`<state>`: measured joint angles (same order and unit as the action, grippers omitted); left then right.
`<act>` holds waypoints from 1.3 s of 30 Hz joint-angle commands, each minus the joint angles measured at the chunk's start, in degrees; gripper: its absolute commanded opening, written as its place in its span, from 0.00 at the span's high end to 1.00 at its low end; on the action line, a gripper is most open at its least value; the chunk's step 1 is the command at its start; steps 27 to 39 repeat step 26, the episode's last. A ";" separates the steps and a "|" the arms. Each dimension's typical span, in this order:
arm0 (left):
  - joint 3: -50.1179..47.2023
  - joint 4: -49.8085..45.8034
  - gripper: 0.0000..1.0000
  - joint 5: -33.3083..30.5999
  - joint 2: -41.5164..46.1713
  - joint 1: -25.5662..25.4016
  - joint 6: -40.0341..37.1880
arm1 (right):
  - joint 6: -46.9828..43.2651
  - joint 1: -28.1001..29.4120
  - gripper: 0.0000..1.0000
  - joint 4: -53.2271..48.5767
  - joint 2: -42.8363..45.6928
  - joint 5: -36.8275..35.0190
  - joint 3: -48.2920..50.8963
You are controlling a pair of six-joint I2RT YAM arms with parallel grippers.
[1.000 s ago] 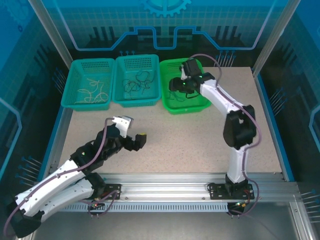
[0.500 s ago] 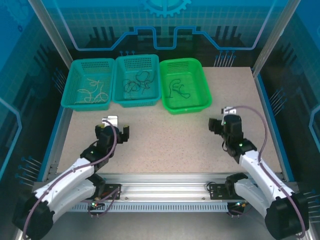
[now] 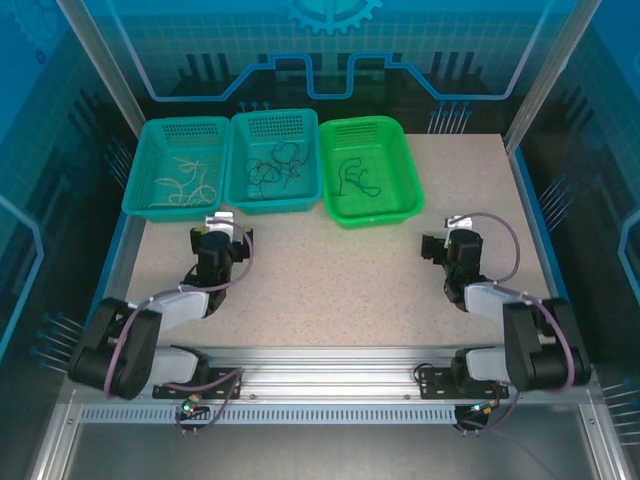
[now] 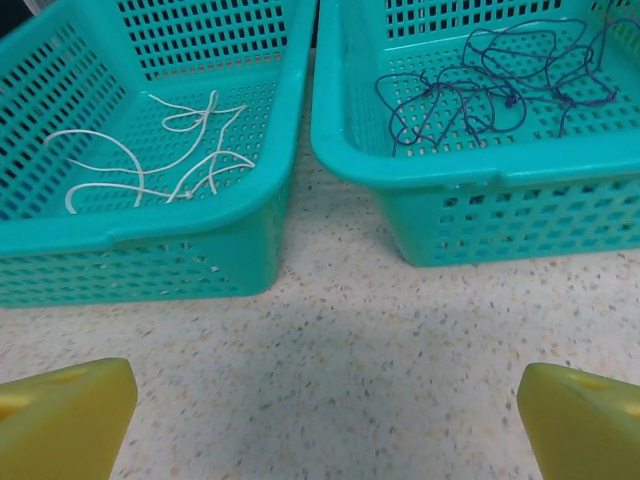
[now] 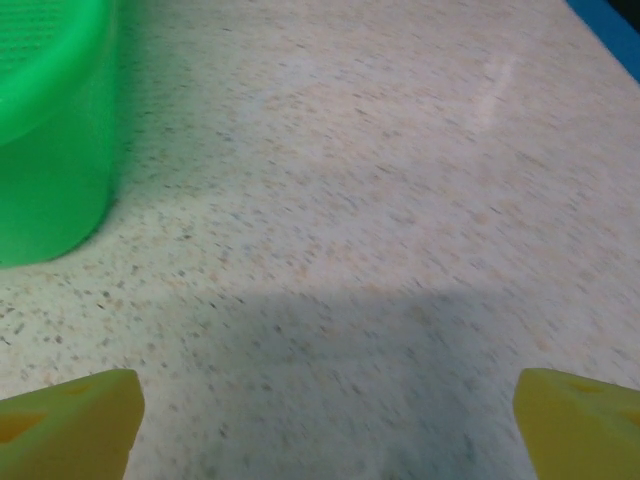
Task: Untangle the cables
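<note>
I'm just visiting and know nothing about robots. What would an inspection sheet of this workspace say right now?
Surface: speckled beige table, shadowed beneath the grippers.
Job's things: white wires in the left teal basket; purplish wires in the middle teal basket; dark wires in the green basket.
Clutter: nothing seen.
Grippers: left gripper and right gripper both open, holding nothing, over the table.
Cables: purple-grey arm cables loop along both arms, away from the baskets.
Surroundings: blue enclosure panels, aluminium rail at the near edge.

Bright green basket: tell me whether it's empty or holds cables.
Not empty: the bright green basket holds dark cables lying loose on its floor.
</note>
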<state>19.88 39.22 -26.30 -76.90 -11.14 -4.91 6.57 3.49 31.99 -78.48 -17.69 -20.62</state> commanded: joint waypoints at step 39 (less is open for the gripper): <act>1.73 13.74 0.01 21.12 -11.70 11.58 6.14 | -5.82 1.10 0.00 11.96 -7.57 8.10 -3.70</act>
